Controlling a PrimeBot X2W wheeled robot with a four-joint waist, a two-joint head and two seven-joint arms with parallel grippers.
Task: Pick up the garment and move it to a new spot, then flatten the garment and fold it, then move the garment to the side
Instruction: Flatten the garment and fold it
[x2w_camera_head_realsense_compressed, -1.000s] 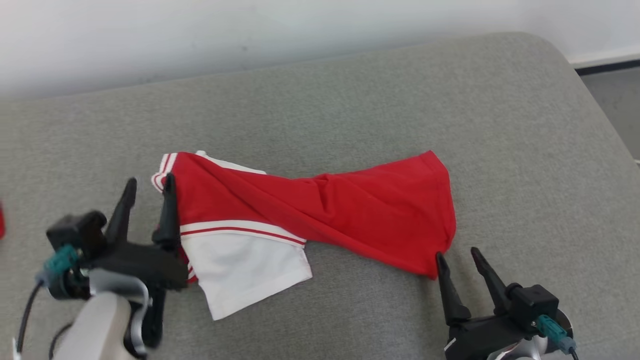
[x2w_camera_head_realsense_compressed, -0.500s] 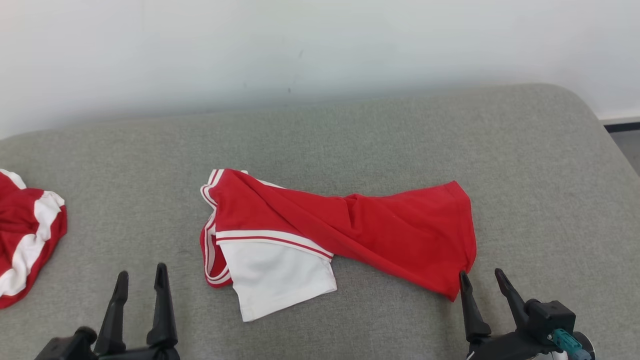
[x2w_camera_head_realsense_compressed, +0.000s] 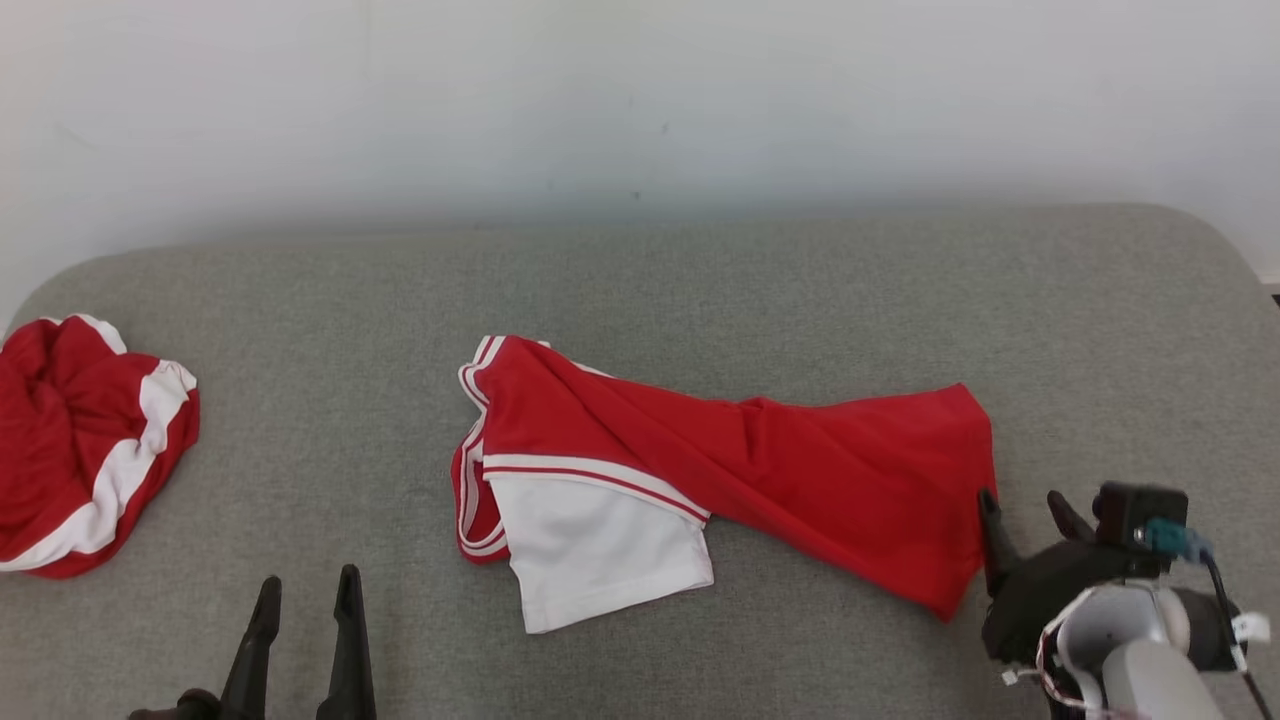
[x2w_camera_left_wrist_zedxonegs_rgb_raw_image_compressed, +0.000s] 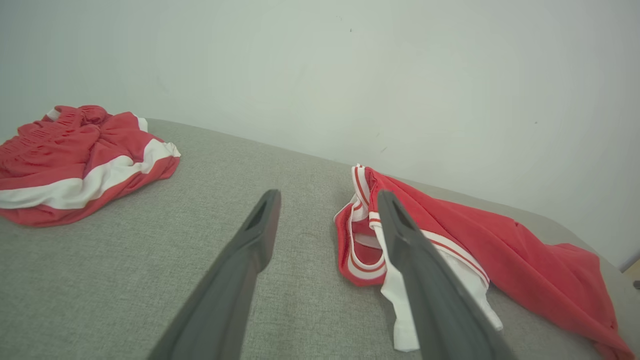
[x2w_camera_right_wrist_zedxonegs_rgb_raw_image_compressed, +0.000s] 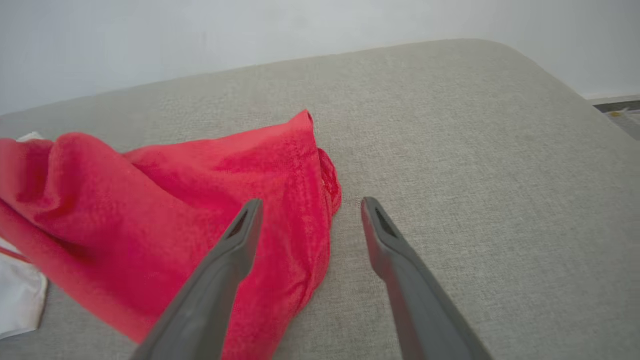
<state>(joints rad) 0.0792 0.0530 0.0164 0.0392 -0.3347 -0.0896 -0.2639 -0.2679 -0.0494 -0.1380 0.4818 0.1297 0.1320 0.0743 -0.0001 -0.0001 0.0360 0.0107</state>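
Both grippers are spread and empty: left gripper at the near edge of the cushion, right gripper just beside the right hem of the garment, which lies twisted mid-cushion. Pinch both ends; draw apart evenly to untwist.

Head camera looks down across the whole cushion toward the wall; both low wrist cameras share the garment.
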